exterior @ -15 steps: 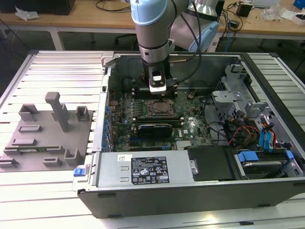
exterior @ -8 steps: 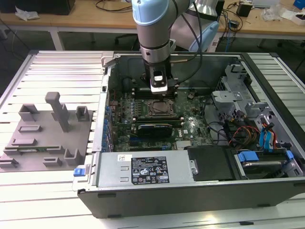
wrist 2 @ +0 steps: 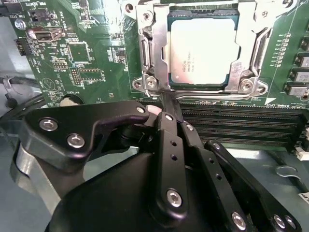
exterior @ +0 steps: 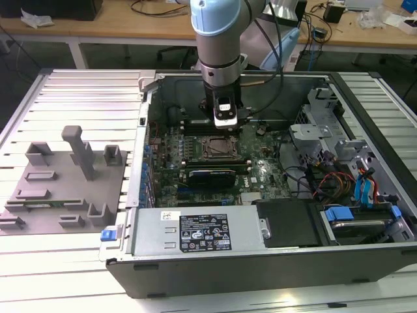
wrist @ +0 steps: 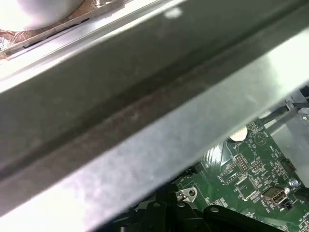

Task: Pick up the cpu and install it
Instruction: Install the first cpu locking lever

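The cpu (wrist 2: 203,46), a silvery square chip, lies flat inside the metal-framed socket (wrist 2: 149,53) on the green motherboard (wrist 2: 82,58). My gripper (wrist 2: 165,102) is shut with nothing between its fingers. Its tips are just beside the socket's edge, over the memory slots (wrist 2: 241,123). In the exterior view the gripper (exterior: 225,122) hangs inside the open computer case, just beyond the far edge of the socket (exterior: 218,149).
A grey fixture plate (exterior: 45,225) with upright blocks lies at the exterior view's left, outside the case. The power supply (exterior: 202,231) fills the case's near side. Drive cages and coloured cables (exterior: 339,186) crowd the right. A case wall (wrist: 145,106) passes close to the first wrist camera.
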